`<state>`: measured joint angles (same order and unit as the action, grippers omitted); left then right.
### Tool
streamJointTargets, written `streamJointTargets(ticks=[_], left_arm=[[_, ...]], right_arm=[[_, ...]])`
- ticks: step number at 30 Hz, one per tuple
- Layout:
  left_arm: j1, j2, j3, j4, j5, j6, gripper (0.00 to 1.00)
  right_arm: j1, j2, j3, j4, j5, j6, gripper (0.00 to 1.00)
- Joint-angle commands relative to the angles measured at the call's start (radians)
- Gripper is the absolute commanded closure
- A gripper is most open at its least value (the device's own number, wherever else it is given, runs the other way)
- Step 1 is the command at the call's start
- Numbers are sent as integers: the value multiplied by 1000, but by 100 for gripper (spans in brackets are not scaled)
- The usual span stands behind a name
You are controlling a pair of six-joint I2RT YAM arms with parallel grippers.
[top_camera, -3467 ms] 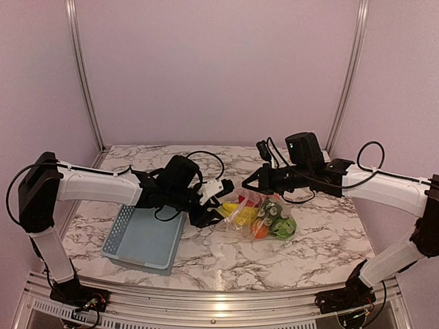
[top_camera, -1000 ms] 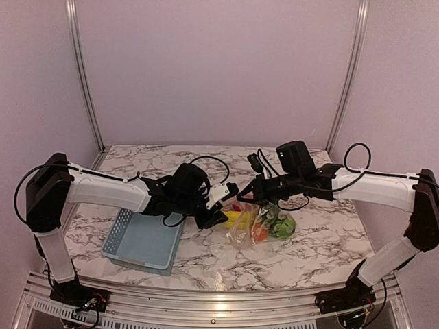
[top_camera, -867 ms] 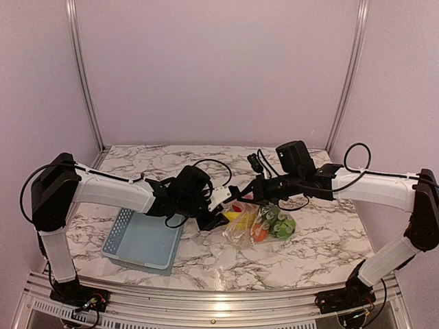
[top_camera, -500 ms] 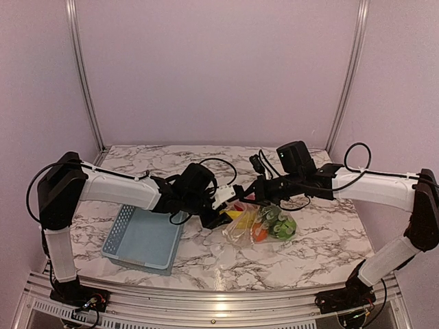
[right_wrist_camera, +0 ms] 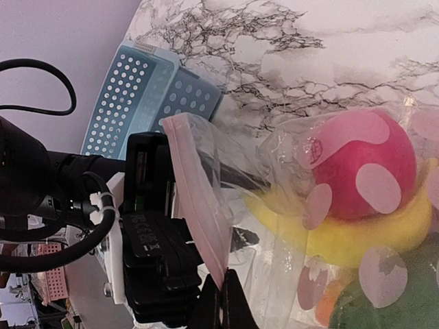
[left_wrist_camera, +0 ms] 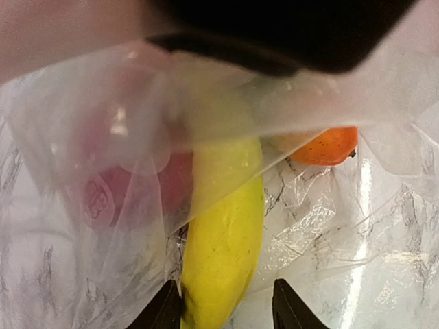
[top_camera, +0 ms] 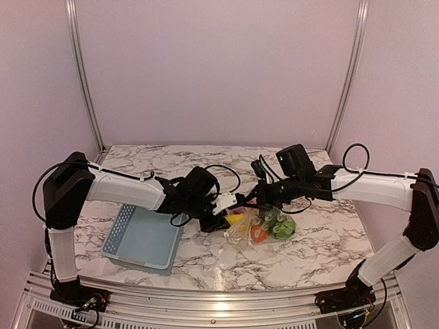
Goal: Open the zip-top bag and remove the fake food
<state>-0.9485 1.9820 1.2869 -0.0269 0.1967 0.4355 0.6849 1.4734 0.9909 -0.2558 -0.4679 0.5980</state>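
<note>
The clear zip-top bag (top_camera: 241,236) lies mid-table with the fake food inside. My right gripper (top_camera: 252,199) is shut on the bag's pinkish zip strip (right_wrist_camera: 199,205) and holds that edge up; its fingertips (right_wrist_camera: 221,301) are pinched together. My left gripper (top_camera: 228,211) is open inside the bag's mouth. Its fingers (left_wrist_camera: 168,308) straddle the yellow banana (left_wrist_camera: 223,253), the left one against it. A red fruit (left_wrist_camera: 130,192) shows behind plastic and an orange piece (left_wrist_camera: 322,145) lies beyond. The right wrist view shows the red fruit (right_wrist_camera: 363,164), banana (right_wrist_camera: 357,236) and a green piece (right_wrist_camera: 374,312).
A light blue perforated basket (top_camera: 140,236) stands on the marble table (top_camera: 309,253) left of the bag, under my left forearm. It also shows in the right wrist view (right_wrist_camera: 137,89). Green toy pieces (top_camera: 281,226) fill the bag's right end. Purple walls enclose the table.
My left gripper has moved down at the bag's open mouth, over the banana. My right gripper has kept hold of the zip edge, shifting slightly.
</note>
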Motion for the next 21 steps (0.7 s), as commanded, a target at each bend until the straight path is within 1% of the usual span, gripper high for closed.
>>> streamJointTargets(ticks=[1, 3, 5, 6, 11, 14, 16, 18, 21], left_arm=[[-22, 62, -14, -86, -29, 32, 54], [-24, 64, -16, -77, -40, 24, 54], [-25, 68, -16, -71, -46, 21, 57], [-27, 70, -12, -73, -49, 20, 60], [-32, 48, -1, -95, -38, -4, 80], [-32, -4, 17, -112, 27, -39, 87], [-32, -25, 58, -146, 87, -77, 91], [-32, -24, 111, -196, 159, -117, 93], [-32, -12, 174, -260, 226, -204, 94]], right_arm=[[-5, 13, -6, 20, 3, -12, 100], [-4, 22, -12, 4, 17, -19, 100], [-5, 30, -23, -5, 28, -26, 100], [-4, 33, -32, -5, 34, -27, 100], [-3, 41, -62, 18, 39, -18, 100], [6, 31, -57, 17, 62, -24, 100], [14, 15, -58, 27, 85, -31, 100], [17, -4, -61, 37, 116, -40, 100], [19, -29, -55, 46, 160, -59, 100]])
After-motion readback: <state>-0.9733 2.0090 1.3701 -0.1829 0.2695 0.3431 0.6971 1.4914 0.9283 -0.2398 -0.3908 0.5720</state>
